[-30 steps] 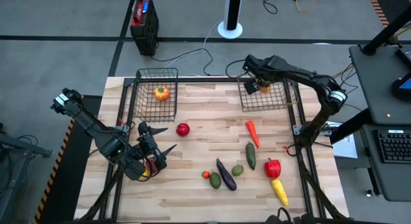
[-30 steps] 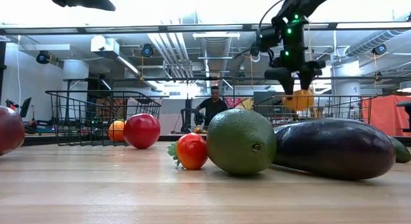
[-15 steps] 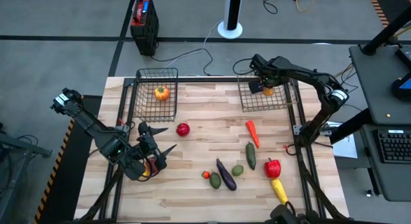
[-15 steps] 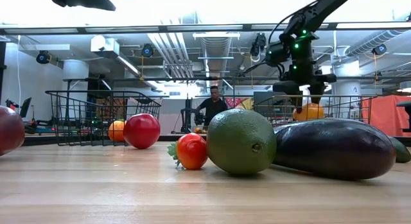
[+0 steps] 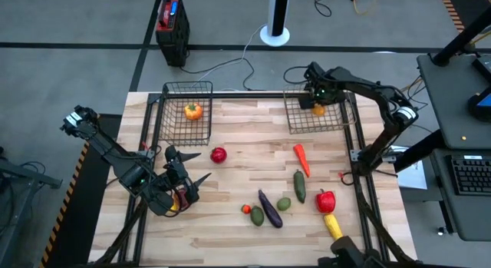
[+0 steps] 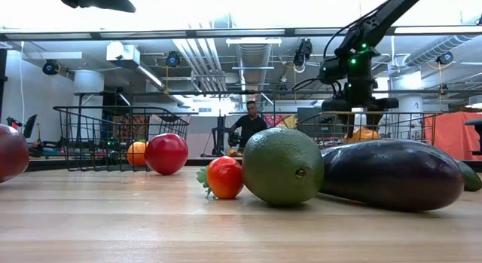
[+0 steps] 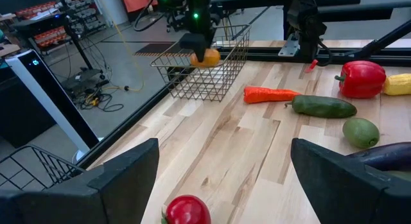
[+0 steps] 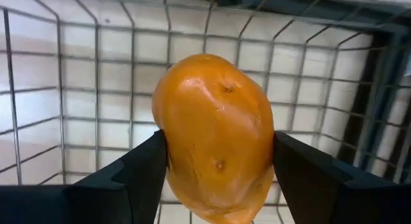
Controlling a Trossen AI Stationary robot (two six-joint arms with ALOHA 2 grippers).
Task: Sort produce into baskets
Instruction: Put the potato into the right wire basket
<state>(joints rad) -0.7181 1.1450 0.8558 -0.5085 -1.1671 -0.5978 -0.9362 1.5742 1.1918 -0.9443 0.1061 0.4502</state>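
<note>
While my right gripper hangs down inside the right-hand basket at the far right of the table, its two fingers are clamped on an orange-yellow potato, one finger pressed to each flank, mesh floor right behind it. From table level I see that potato low inside the wire wall, my arm dropping in from above. My left wrist camera catches it too: the right gripper in the basket with the potato beneath it.

My left gripper waits at the near left of the table, fingers spread wide apart, nothing between them; a red apple lies just ahead of it on the wood.

Over in the left-hand basket sits one small orange-yellow piece. Everything else lies out on the boards: the red apple near the middle, a carrot and below it a green cucumber, a red pepper with yellow corn just beside it. Nearer the front edge there's a cluster: purple eggplant, two green fruits, and a small red tomato touching the greener one.

A person stands far back in the room.
</note>
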